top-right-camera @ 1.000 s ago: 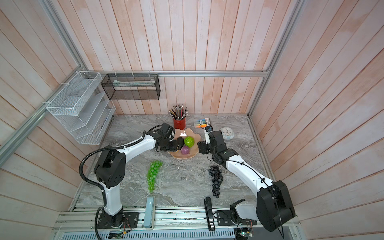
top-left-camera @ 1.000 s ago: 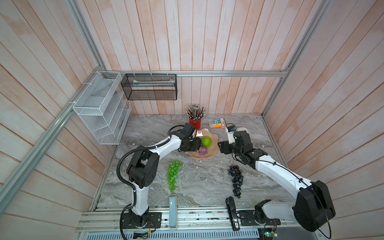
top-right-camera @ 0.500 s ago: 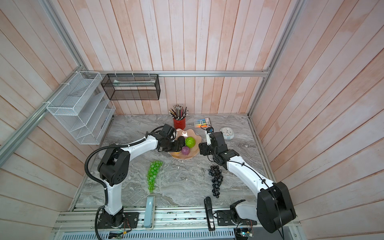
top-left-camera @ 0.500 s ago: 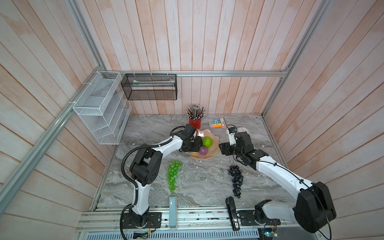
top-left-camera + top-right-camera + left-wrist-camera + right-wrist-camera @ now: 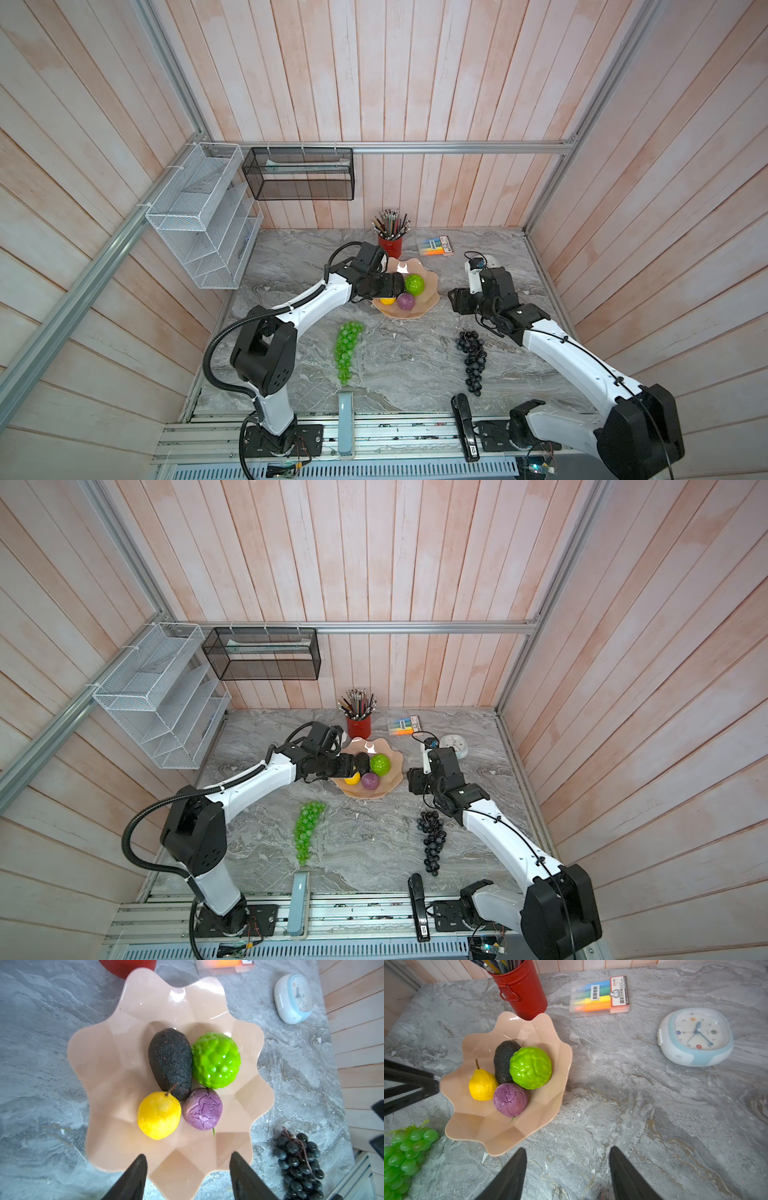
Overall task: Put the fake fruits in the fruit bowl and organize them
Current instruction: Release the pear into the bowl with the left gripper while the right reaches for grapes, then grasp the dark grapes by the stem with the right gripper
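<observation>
1. Left wrist view: left gripper (image 5: 188, 1154), jaws apart and empty, hangs over the bowl (image 5: 99, 1064) rim; avocado (image 5: 170, 1059), green ball (image 5: 216, 1059), yellow fruit (image 5: 159, 1115) and purple ball (image 5: 202, 1108) sit just ahead, touching.
2. Beside the bowl, right gripper (image 5: 567, 1148), also apart and empty, hovers over bare table (image 5: 633, 1105).
3. Nearer me than the left gripper lie green grapes (image 5: 347, 347), nearer me than the right one dark grapes (image 5: 471, 357), both on the table.
4. Both bunches look light, floppy and slick-beaded; I'd pinch across the thick stem end.

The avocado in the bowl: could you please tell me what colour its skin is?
Black with small reddish-brown speckles; the left wrist view shows the avocado best.
</observation>
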`<state>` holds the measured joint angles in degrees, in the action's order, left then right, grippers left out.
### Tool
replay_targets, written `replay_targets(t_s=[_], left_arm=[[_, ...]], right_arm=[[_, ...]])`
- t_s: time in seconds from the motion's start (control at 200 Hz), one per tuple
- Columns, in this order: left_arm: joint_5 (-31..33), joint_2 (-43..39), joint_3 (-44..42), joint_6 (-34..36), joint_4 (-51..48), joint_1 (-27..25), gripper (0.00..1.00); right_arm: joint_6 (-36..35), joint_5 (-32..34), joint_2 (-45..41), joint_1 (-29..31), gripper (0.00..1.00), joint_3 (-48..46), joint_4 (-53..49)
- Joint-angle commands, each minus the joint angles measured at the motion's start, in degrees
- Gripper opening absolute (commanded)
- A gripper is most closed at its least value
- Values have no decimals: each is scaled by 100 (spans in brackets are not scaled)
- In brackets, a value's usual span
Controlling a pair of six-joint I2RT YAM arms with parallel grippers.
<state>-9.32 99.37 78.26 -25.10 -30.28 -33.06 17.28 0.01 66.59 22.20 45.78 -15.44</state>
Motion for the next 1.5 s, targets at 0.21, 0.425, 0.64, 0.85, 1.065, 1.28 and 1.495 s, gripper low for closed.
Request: replay_targets(t_s=[0.21, 0.425, 0.64, 0.85, 1.065, 1.28, 1.495], left_arm=[[272, -1158, -1173, -240, 485, -96, 66], [241, -1542, -1772, -285, 921, -96, 67], [18, -1489, -2053, -273, 1232, -35, 67], [-156, -1589, -2352, -336, 1569, 171, 68], [-227, -1526, -2339, -257, 1497, 303, 68], [-355, -1474, -2360, -295, 1528, 362, 68], [-385, -1456, -2305, -311, 1492, 370, 68]], right_arm=[[1009, 122, -652, -113, 60, -618, -1033], [1730, 230, -965, -124, 56, -868, -1356], [1605, 0, -193, -109, 52, -565, -1682], [1375, 150, 227, -74, 50, -481, -1429], [1059, 344, 680, 0, 43, -117, -1643], [1149, 859, 654, 557, 33, 195, -2059], [1430, 1436, 947, 1379, 36, 449, -2796]])
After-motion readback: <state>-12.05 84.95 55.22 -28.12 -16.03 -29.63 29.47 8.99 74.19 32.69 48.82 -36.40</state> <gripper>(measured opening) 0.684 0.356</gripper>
